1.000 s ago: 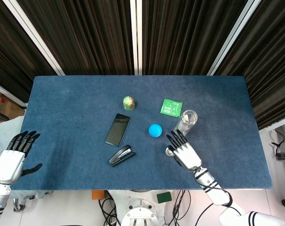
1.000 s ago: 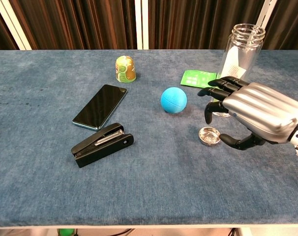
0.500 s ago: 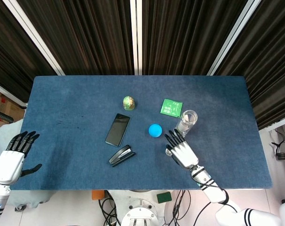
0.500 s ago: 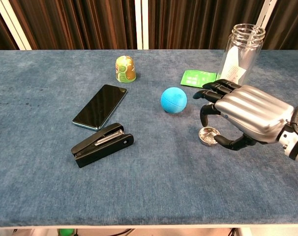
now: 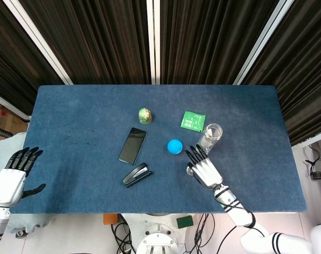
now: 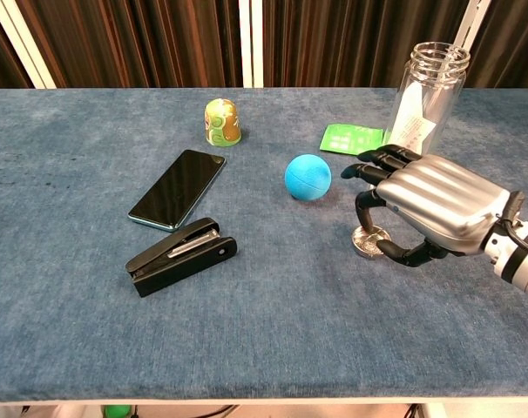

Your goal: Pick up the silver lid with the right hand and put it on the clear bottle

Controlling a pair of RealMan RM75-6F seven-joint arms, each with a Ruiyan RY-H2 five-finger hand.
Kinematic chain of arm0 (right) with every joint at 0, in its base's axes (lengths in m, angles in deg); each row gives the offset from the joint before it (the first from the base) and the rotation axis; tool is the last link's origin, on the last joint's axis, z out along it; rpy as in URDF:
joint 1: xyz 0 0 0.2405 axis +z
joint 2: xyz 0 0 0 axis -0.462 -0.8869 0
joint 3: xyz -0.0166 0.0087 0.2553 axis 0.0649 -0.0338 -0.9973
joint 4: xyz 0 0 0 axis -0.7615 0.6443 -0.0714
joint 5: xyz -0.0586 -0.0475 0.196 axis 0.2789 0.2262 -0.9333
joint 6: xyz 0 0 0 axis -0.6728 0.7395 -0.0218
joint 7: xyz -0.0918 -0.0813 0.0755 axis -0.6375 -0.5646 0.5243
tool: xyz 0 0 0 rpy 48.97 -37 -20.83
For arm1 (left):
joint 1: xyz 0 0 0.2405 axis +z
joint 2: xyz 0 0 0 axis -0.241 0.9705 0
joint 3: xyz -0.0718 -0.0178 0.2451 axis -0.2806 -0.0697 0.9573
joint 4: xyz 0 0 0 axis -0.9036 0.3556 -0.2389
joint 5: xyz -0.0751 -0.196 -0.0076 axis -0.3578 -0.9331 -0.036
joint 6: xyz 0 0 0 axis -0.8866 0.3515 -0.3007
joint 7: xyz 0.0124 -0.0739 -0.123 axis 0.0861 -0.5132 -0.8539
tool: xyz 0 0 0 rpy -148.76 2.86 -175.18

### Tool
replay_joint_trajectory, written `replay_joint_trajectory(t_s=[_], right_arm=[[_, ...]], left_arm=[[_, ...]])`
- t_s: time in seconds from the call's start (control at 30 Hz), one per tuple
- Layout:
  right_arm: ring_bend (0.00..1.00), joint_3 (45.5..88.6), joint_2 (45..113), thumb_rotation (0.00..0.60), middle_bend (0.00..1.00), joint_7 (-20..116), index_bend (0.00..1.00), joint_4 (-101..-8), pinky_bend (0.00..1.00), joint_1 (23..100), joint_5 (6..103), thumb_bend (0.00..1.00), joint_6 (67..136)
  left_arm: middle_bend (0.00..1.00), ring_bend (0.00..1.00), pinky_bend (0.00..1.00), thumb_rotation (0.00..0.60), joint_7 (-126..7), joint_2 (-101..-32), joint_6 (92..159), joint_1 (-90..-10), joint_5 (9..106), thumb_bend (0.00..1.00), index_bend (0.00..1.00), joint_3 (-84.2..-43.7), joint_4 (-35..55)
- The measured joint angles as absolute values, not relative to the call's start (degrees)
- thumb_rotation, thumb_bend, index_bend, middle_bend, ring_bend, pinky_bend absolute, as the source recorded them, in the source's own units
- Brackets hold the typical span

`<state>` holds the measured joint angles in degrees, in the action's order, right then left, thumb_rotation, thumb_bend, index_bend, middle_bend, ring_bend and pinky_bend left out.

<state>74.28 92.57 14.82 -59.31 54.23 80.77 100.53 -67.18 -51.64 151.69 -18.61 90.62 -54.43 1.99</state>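
The small silver lid [image 6: 368, 240] lies flat on the blue table, partly covered by my right hand [image 6: 425, 213]. The hand arches over it: a curled finger comes down at its far edge and the thumb lies against its near right edge. The lid rests on the cloth. From the head view only a sliver of the lid [image 5: 189, 170] shows beside the right hand [image 5: 204, 170]. The clear bottle [image 6: 428, 94] stands upright and uncapped just behind the hand, also visible from above as the bottle [image 5: 210, 136]. My left hand [image 5: 12, 177] hangs open off the table's left edge.
A blue ball [image 6: 308, 177] sits just left of the right hand, and a green card [image 6: 351, 138] lies beside the bottle. Further left are a black phone [image 6: 178, 199], a black stapler [image 6: 182, 255] and a small green-yellow figure [image 6: 221, 121].
My right hand has shifted left and down over the lid, and its thumb and fingers have closed in around it. The left hand has barely moved.
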Motion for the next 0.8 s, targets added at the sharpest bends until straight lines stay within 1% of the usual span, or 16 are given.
replay_joint_trajectory(t_s=[0.1, 0.4, 0.63, 0.8], right_arm=[[0.0, 74.33, 92.74, 0.6, 0.09, 14.81, 0.54, -59.0, 0.0, 54.46, 80.65, 0.41, 100.64], [0.0, 74.45, 93.33, 0.6, 0.1, 15.13, 0.66, -58.07, 0.0, 54.76, 80.5, 0.44, 101.5], [0.0, 75.14, 92.38, 0.6, 0.1, 19.13, 0.67, -59.78, 0.0, 54.96, 83.41, 0.44, 104.02], [0.0, 76.47, 90.02, 0.6, 0.11, 22.15, 0.68, -65.52, 0.0, 55.46, 86.76, 0.44, 105.18]], left_arm=[[0.1, 0.06, 0.12, 0.6, -67.25, -51.65, 151.68, -18.57, 90.58, 0.05, 0.12, -54.41, 2.1], [0.1, 0.06, 0.12, 0.6, -67.41, -51.83, 151.65, -18.47, 90.36, 0.05, 0.12, -54.45, 2.37], [0.1, 0.06, 0.12, 0.6, -67.54, -51.86, 151.68, -18.38, 90.25, 0.04, 0.12, -54.46, 2.52], [0.1, 0.06, 0.12, 0.6, -67.38, -51.87, 151.82, -18.35, 90.38, 0.05, 0.12, -54.46, 2.4]])
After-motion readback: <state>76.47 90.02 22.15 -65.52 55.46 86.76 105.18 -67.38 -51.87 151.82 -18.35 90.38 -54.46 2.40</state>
